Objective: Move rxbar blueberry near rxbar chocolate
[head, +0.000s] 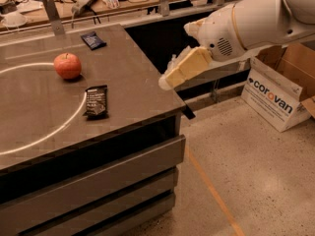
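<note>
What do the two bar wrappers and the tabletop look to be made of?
Blueberry bar: thin dark-blue film, probably plastic. Chocolate bar: black film, crimped ends, likely plastic too. Table: smooth grey-brown top, perhaps laminate. Hand hovers by the table's right edge.

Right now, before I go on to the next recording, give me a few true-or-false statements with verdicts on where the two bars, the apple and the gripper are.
1. The rxbar blueberry lies on the far side of the table, beyond the apple. True.
2. The rxbar chocolate touches the apple. False: they lie apart, with the bar nearer the camera.
3. The gripper is over the rxbar blueberry. False: it is at the table's right edge, away from both bars.
4. A cardboard box stands on the floor beside the table. True.
</note>
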### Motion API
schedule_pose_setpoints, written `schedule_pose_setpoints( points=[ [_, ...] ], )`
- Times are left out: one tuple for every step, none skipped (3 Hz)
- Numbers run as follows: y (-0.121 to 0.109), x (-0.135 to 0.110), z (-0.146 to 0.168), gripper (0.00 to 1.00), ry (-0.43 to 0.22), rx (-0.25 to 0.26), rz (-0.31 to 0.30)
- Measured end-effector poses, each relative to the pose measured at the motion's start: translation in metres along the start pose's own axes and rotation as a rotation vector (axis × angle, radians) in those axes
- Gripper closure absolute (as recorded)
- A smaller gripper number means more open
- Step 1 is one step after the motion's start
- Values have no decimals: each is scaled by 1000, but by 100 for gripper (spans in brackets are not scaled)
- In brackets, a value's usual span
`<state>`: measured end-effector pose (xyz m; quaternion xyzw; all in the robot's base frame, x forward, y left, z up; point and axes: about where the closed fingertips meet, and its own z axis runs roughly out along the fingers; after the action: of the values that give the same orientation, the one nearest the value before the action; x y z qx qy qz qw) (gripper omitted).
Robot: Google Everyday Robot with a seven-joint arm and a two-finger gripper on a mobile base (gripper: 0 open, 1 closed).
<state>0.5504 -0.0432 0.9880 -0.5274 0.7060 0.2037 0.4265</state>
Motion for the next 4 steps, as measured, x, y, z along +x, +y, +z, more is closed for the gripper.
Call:
schedule_pose_setpoints(
  points=[
    [0,0,0,0,3,0,-2],
    [-7,0,8,0,-24,49,9],
    [-48,0,40,0,-88,145,22],
    [-93,2,77,0,-132,188,26]
  ],
)
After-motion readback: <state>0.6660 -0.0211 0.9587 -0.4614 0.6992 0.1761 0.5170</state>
